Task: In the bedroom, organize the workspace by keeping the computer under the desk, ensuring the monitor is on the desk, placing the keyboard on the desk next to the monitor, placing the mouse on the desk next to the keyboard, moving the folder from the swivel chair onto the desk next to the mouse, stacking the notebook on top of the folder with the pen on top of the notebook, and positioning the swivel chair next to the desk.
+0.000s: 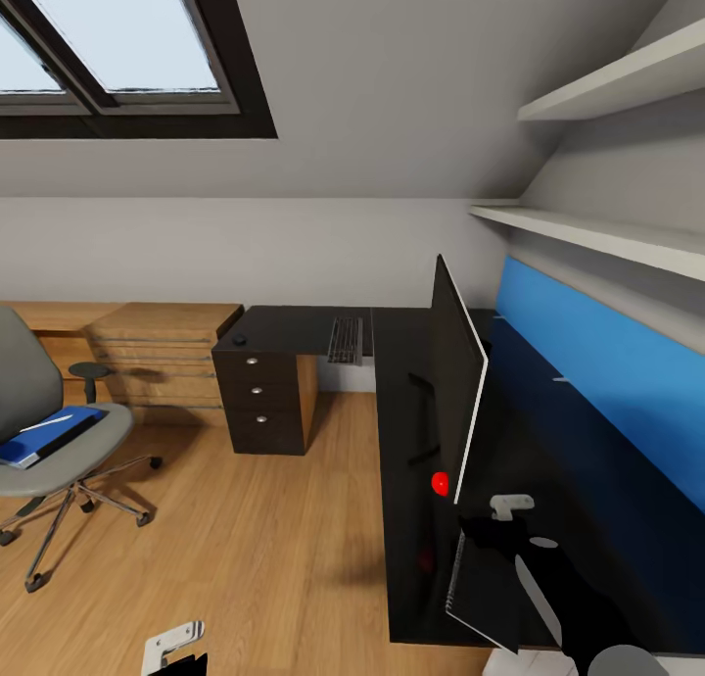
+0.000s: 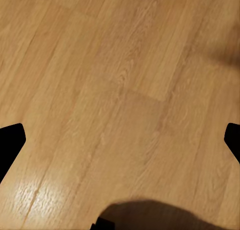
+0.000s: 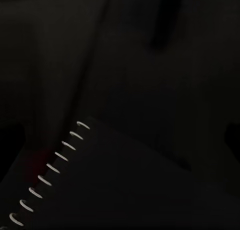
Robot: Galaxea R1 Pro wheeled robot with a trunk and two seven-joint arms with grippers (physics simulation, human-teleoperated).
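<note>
right pincer (image 1: 509, 507) hovers over near end of worktop (image 1: 401, 431), just above the spiral-bound notebook (image 1: 485, 583); right wrist view shows its wire spine (image 3: 50, 172) running diagonally below the fingers. cannot tell whether this pincer is spread or pinching. left pincer (image 1: 174, 647) hangs low over bare floor (image 2: 120, 90), fingers spread, holding nothing. folder (image 1: 49, 436) with pen (image 1: 47, 423) lies on swivel chair (image 1: 39, 431) seat, far off to the left; left arm nearer. monitor (image 1: 458, 392) and keyboard (image 1: 346, 340) on worktop.
</note>
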